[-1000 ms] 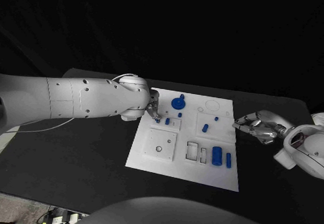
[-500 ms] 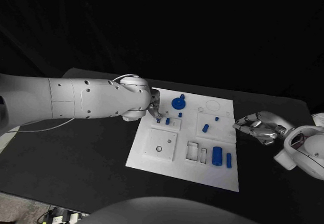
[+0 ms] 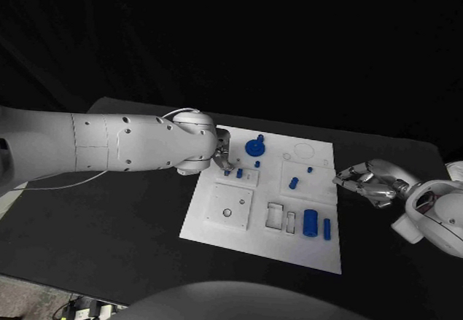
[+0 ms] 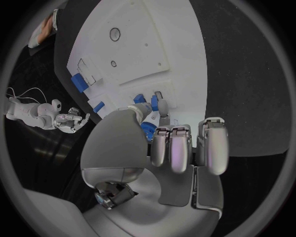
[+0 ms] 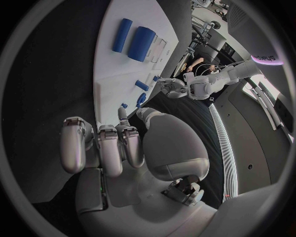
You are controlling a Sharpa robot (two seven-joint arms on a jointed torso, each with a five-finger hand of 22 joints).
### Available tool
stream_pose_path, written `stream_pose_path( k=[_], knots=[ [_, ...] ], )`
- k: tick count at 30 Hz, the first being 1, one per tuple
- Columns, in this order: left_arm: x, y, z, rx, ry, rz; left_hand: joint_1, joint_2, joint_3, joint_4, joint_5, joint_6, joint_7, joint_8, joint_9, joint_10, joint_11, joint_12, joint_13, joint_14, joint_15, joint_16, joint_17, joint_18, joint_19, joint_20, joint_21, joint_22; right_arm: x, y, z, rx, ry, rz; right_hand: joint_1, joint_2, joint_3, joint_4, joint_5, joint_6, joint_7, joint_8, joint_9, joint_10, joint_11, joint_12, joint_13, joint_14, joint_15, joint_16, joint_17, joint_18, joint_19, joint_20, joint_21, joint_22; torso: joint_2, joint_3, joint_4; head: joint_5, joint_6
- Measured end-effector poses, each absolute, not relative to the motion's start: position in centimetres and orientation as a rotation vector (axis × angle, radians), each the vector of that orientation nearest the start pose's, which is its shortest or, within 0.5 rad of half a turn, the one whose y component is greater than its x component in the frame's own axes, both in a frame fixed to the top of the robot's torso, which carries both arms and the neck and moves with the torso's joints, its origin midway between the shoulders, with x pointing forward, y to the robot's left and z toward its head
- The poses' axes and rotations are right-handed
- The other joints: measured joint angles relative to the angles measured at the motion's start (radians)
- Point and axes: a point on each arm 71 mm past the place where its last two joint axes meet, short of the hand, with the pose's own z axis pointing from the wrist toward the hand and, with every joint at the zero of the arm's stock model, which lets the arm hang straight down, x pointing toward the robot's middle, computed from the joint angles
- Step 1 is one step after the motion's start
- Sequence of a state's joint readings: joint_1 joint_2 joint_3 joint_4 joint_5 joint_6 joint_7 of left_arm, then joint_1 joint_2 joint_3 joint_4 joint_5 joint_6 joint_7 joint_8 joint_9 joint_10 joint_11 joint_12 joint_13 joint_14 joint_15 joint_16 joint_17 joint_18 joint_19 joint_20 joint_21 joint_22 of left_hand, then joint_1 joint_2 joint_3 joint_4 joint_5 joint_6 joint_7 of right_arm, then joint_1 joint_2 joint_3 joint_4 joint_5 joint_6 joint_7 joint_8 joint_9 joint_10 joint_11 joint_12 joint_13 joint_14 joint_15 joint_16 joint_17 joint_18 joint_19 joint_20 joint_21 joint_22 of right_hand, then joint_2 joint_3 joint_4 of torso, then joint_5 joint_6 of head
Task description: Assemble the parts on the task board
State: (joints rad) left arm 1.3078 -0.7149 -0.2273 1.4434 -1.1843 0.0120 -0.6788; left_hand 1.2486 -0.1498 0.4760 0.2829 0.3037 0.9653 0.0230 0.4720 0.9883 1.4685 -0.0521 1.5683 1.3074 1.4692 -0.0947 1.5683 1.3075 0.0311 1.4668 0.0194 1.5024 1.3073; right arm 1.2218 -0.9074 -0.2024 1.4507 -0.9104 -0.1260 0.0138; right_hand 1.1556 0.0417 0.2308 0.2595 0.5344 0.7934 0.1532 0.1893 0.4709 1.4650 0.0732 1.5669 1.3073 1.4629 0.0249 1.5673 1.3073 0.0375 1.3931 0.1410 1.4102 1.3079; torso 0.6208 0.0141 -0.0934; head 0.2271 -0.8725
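While our left hand (image 3: 219,158) hovers at the task board (image 3: 227,233) near its far left corner, fingertips (image 4: 163,106) touch a small blue part (image 3: 239,173) (grip unclear). Our right hand (image 3: 365,181) hangs just off the board's right edge, fingers loosely curled, holding nothing. Two blue cylinders (image 3: 310,222) lie toward the near right corner.

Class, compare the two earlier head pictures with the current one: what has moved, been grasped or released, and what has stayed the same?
Hardly anything. The left hand stays at the task board's far left corner, fingertips by the small blue parts, shifting only slightly. The right hand keeps hovering off the board's right edge, holding nothing. The parts lie as before.
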Motion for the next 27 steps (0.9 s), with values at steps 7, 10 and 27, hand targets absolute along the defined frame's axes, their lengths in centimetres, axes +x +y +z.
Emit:
stream_pose_path(
  k=[7,10,27],
  knots=[
    [48.64,19.89,-23.65,-0.113,2.226,-0.093,-0.006,0.006,-0.001,0.001,0.000,0.000,0.000,0.004,0.000,0.000,0.000,0.000,0.000,0.000,0.000,0.000,0.000,0.000,0.000,0.000,0.000,0.000,46.95,-25.55,-24.97,0.289,2.054,0.839,0.000,0.000,0.000,0.000,0.000,0.000,0.000,0.000,0.000,0.000,0.000,0.000,0.000,0.000,0.000,0.000,0.000,0.000,-0.002,0.002,0.000,0.000,-0.001,0.0000,0.0007,0.002,0.000],
    [48.49,20.05,-23.56,-0.110,2.213,-0.091,-0.011,0.006,-0.001,0.001,0.000,0.000,0.000,0.004,0.000,0.000,0.000,0.000,0.000,0.000,0.000,0.000,0.000,0.000,0.000,0.000,0.000,0.000,46.94,-25.58,-25.00,0.290,2.054,0.839,0.000,0.000,0.000,0.000,0.004,0.000,0.000,0.000,0.001,0.003,0.003,0.000,0.000,0.000,0.000,0.000,0.000,0.000,-0.002,0.002,0.000,0.000,-0.001,0.0003,0.0007,0.003,0.000],
    [48.06,19.96,-23.95,-0.120,2.182,-0.097,-0.018,0.002,-0.001,0.001,-0.002,0.009,-0.009,0.003,0.001,0.000,0.000,0.000,0.000,-0.004,-0.004,0.000,0.000,0.000,0.000,0.000,0.000,0.000,46.96,-25.47,-25.21,0.291,2.058,0.839,0.004,-0.004,0.003,-0.003,0.008,0.000,0.000,0.000,0.001,0.003,0.003,0.000,0.000,0.004,0.004,0.000,0.001,0.000,-0.002,0.002,-0.004,0.000,-0.002,-0.0006,0.0012,0.013,0.000]
  ],
)
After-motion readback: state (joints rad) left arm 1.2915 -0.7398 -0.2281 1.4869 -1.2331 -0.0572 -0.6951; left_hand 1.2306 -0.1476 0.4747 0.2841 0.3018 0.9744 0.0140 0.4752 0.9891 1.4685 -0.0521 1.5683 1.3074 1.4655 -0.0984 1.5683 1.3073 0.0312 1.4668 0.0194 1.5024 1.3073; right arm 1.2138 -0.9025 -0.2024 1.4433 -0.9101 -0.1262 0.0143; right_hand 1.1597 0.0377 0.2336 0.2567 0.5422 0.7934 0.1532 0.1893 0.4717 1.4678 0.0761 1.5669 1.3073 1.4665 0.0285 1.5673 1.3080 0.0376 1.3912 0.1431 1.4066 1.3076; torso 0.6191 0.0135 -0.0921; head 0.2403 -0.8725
